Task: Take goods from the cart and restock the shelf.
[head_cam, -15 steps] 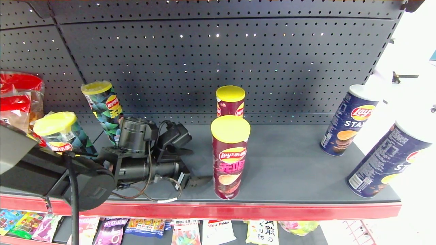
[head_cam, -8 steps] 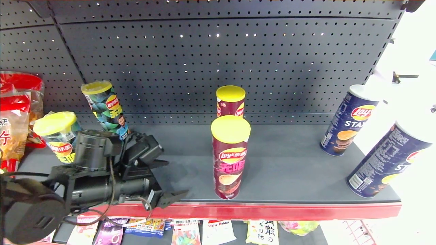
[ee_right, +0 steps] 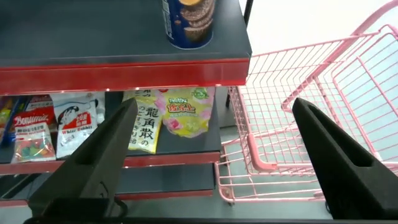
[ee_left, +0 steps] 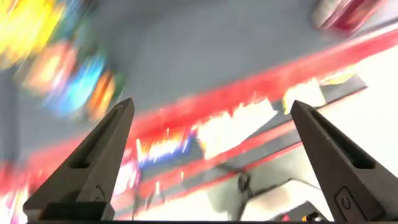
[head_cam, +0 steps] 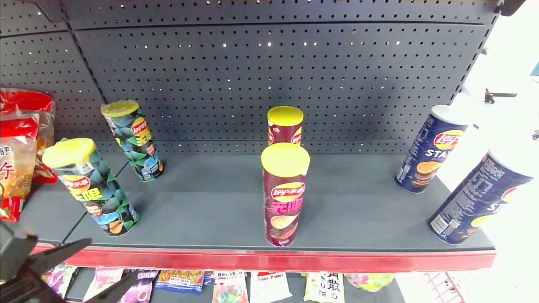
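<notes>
Dark shelf [head_cam: 337,202] carries the green chip can [head_cam: 94,189] upright, just above the left claw [head_cam: 84,271], which is wide open and empty. Beyond the right claw [ee_right: 214,102], also wide, lies the pink cart [ee_right: 292,93]. The robot should probably reach there next, centred over one item.

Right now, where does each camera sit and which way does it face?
Head view: on the head, facing forward and down at the shelf of chip cans; left gripper open, lower left.
Left wrist view: on the left wrist, facing past its open fingers at the red shelf edge; blurred.
Right wrist view: on the right wrist, facing the shelf's right end, blue can and pink cart past the open right gripper.
Shared: red shelf edge in all three.
</notes>
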